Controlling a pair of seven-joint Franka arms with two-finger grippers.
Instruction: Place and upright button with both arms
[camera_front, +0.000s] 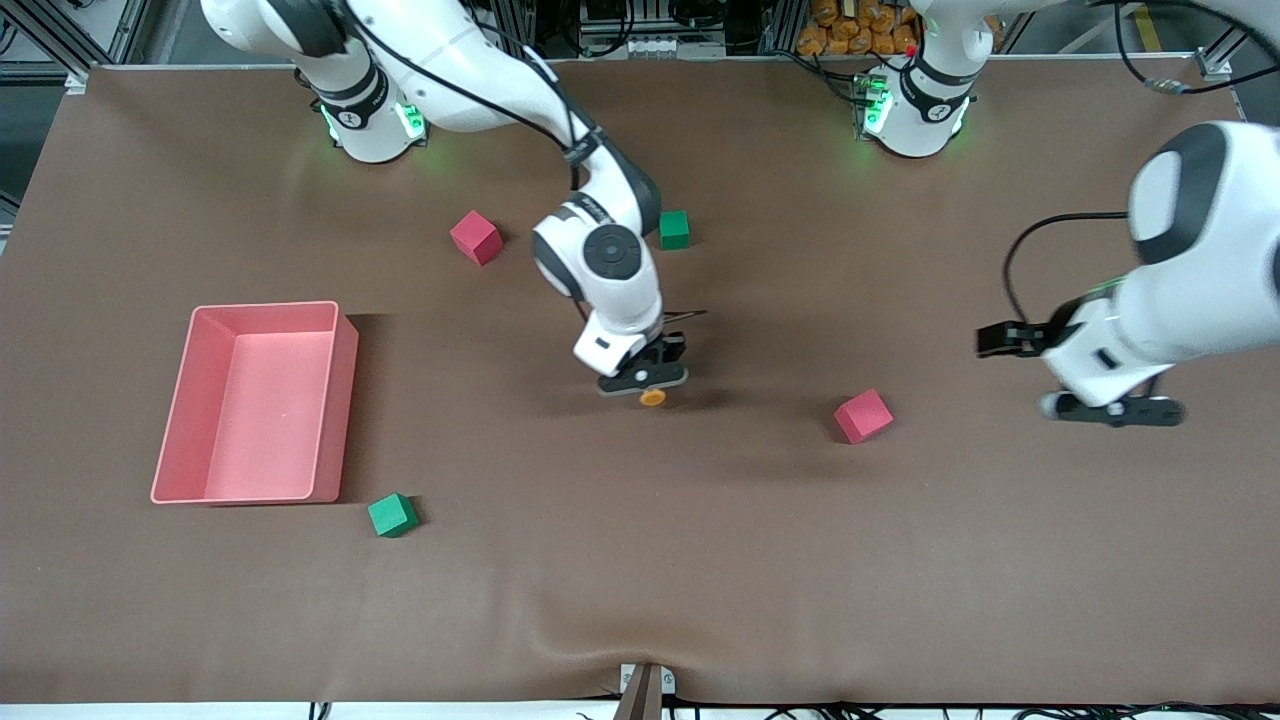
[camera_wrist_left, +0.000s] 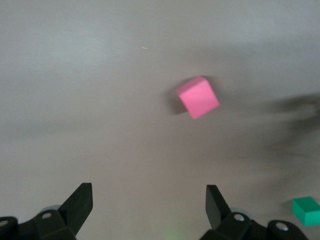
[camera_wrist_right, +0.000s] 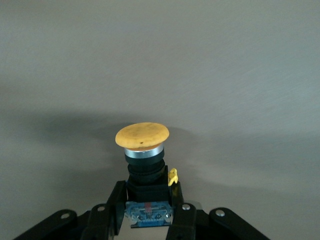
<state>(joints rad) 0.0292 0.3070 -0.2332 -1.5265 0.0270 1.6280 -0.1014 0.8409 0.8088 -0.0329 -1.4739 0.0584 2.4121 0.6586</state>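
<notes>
A green cube is sitting nearest the front camera on the brown bench, just beside the near corner of the pink tray, which is lying toward the right arm's end. Farther in, a pink cube is resting between the two grippers. The left gripper is hanging over the bench at the left arm's end, moving, its fingers standing wide apart with nothing between them. Over the middle of the bench the right gripper is holding the button, its fingers clamping the dark body while the orange cap is pointing away from the wrist. Farther still, a second pink cube and a second green cube are lying either side of the right arm's forearm.
</notes>
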